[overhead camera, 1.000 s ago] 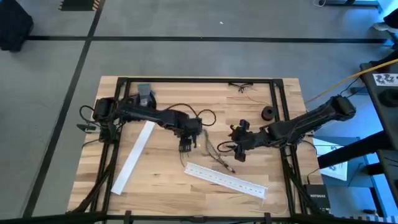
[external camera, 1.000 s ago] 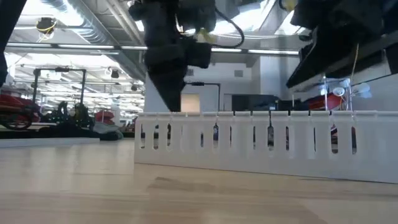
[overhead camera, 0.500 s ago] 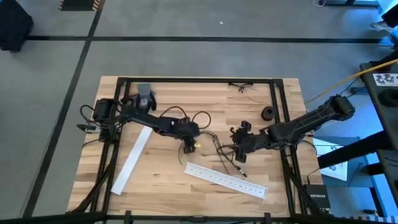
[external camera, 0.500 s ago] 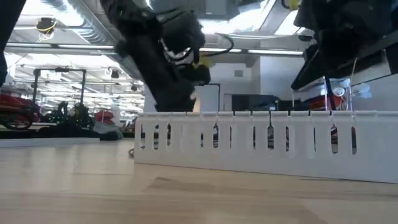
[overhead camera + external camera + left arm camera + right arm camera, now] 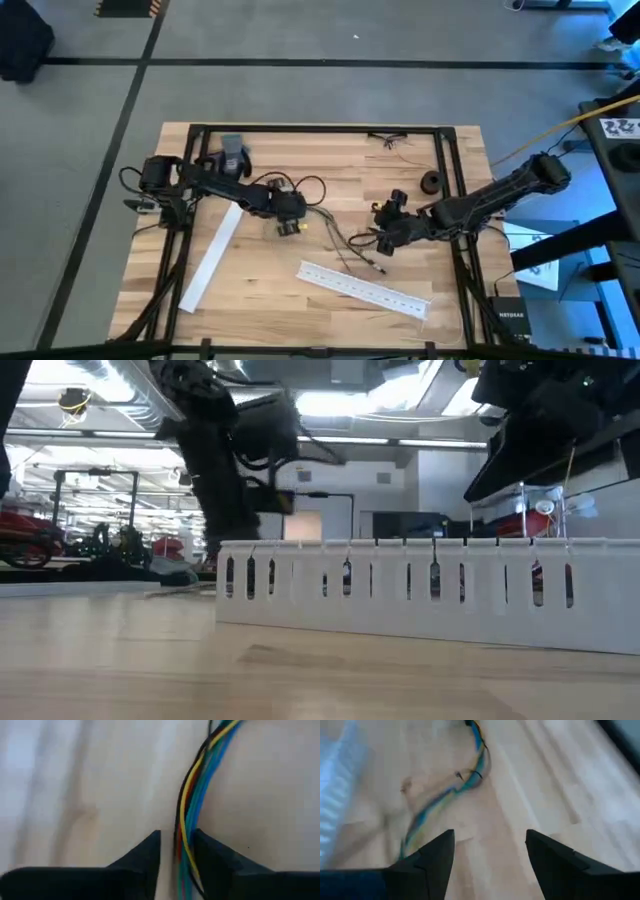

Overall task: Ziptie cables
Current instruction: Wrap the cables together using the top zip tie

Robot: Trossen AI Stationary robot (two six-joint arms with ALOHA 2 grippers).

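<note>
Seen from above, the left gripper (image 5: pixel 290 226) sits just left of the frame's centre, over one end of the cables (image 5: pixel 345 243), which trail across the wooden worktop (image 5: pixel 270 290) toward the right gripper (image 5: pixel 381 243), right of centre. Two white strips lie on the worktop: one (image 5: pixel 364 288) below the cables, another (image 5: pixel 214 251) at lower left. A small black ring (image 5: pixel 431 182) rests at upper right.

From worktop height, a white perforated strip (image 5: pixel 420 588) fills the middle of the frame, with the left arm (image 5: pixel 215 460) rising dark behind it at upper left.

Through the left wrist camera, the left gripper (image 5: pixel 177 851) has its jaws pinching the cables (image 5: pixel 192 802), whose yellow, blue, red and black strands run up toward the frame's top right.

Through the right wrist camera, the right gripper (image 5: pixel 490 850) has its jaws spread wide above bare wood, with the cables (image 5: pixel 447 795) curving beyond them, not touching.
</note>
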